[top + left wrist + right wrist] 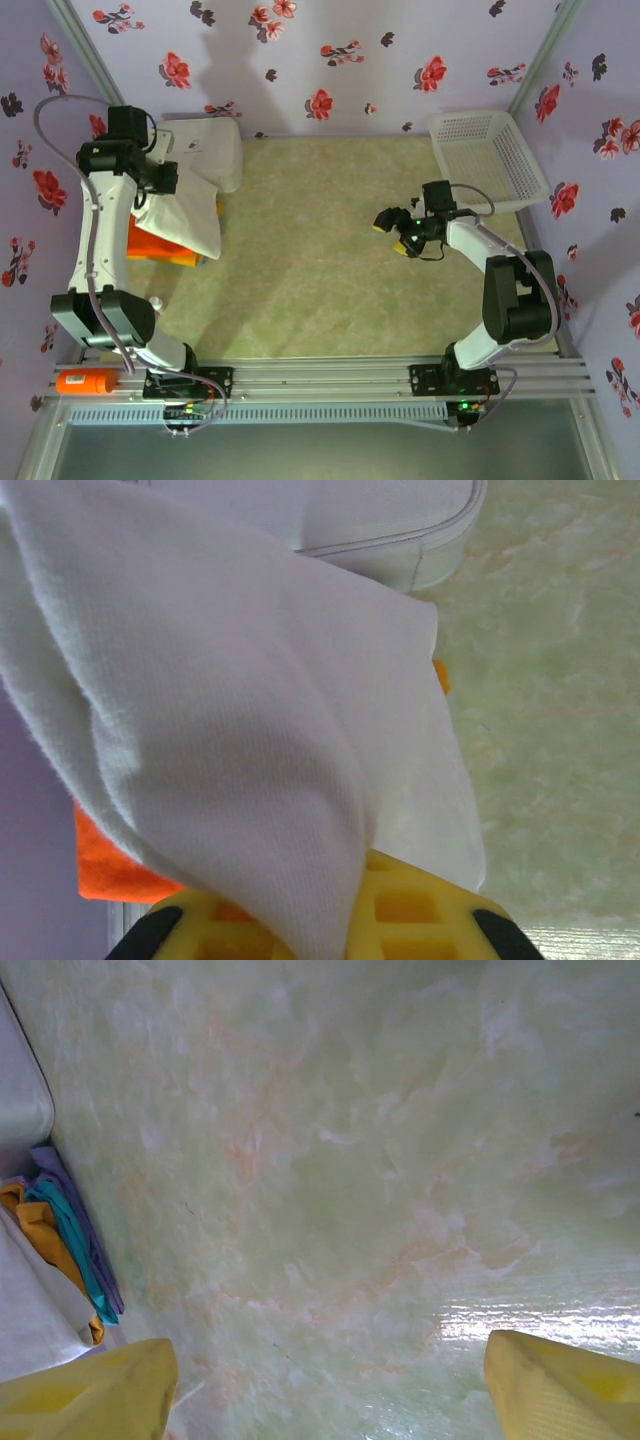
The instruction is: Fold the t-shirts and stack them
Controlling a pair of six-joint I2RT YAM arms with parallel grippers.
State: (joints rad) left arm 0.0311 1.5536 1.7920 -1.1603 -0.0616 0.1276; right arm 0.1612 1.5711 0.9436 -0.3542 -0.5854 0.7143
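My left gripper (148,192) is shut on the off-white t-shirt (185,215) at the far left of the table. The cloth hangs from it and drapes over the bright orange t-shirt (155,250). In the left wrist view the off-white t-shirt (230,710) runs down between the yellow pads (420,910), and an orange edge (110,865) peeks out below. My right gripper (396,233) hovers open over bare table right of centre. Its yellow fingers (90,1395) stand wide apart with nothing between them. Folded yellow, teal and purple cloth (60,1235) lies at the left of the right wrist view.
A white rigid rounded box (205,145) stands at the back left, right behind the shirts, with its rim (400,550) showing in the left wrist view. A white mesh basket (490,160) sits tilted at the back right. Floral walls close in the table.
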